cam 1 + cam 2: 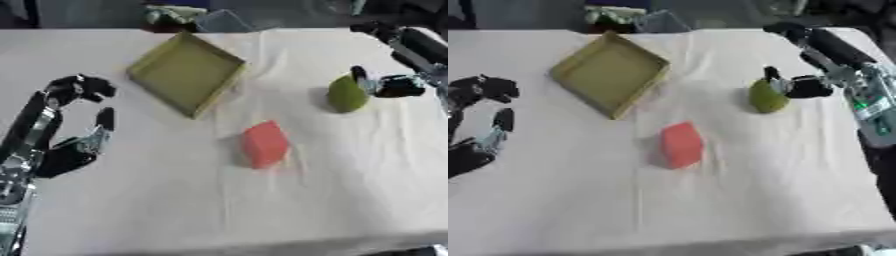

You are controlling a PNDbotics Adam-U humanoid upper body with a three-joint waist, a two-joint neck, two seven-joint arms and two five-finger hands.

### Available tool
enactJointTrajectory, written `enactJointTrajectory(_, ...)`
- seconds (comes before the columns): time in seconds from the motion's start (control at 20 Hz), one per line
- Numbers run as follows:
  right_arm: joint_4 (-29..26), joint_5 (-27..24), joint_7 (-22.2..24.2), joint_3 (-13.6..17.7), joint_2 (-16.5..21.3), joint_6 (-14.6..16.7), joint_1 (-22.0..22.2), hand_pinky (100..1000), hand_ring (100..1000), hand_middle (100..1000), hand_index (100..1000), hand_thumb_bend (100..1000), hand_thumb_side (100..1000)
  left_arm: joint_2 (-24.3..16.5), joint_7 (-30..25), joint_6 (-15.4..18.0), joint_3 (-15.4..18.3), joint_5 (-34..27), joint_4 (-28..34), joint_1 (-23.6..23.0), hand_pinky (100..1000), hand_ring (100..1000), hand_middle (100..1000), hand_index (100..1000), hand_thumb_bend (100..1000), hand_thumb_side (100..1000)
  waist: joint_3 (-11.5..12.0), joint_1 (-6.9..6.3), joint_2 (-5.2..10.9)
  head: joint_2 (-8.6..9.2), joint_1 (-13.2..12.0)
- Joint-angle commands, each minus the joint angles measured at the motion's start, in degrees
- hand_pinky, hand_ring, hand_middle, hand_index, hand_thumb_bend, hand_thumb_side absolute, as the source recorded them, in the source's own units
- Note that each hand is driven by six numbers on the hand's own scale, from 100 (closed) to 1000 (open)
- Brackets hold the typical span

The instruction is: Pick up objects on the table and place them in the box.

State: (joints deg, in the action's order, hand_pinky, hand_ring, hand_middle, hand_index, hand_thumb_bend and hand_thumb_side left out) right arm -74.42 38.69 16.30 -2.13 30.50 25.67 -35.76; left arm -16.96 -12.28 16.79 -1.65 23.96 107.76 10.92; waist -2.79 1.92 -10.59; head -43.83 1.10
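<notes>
Box [185, 72] at 11 o'clock holds nothing; right hand [385, 85] is open beside the green pear-shaped object [346, 94], red block [264, 144] waits, left hand [74, 145] idles open.

We see a shallow square olive-green box [608, 73] lying askew on the white cloth-covered table [737, 200], upper left of centre. A red block [682, 144] sits mid-table, apart from the box. Our right hand [798, 86] reaches in from the upper right, thumb tip by a rounded yellow-green object [767, 97]. Our left hand [479, 117] shows at the left edge, fingers loosely apart, holding nothing.
</notes>
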Motion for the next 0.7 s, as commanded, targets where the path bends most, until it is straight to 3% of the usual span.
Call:
enactJointTrajectory(0.05,0.6,0.1,0.1,0.9,2.0,-0.3,-1.1,934,955,908,1000,100,215,-0.5,-0.1,0.1,0.3,-0.3,1.0,0.3,676,799,621,747,118,548,-0.1,0.03,0.94,-0.28,0.0)
enactJointTrajectory(0.7,5.1,0.9,0.9,1.2,1.9,-0.9,-2.1,936,955,907,1000,100,227,-0.5,-0.3,0.2,0.3,-0.4,1.0,0.3,676,800,623,748,111,550,0.1,0.16,0.91,-0.28,0.0)
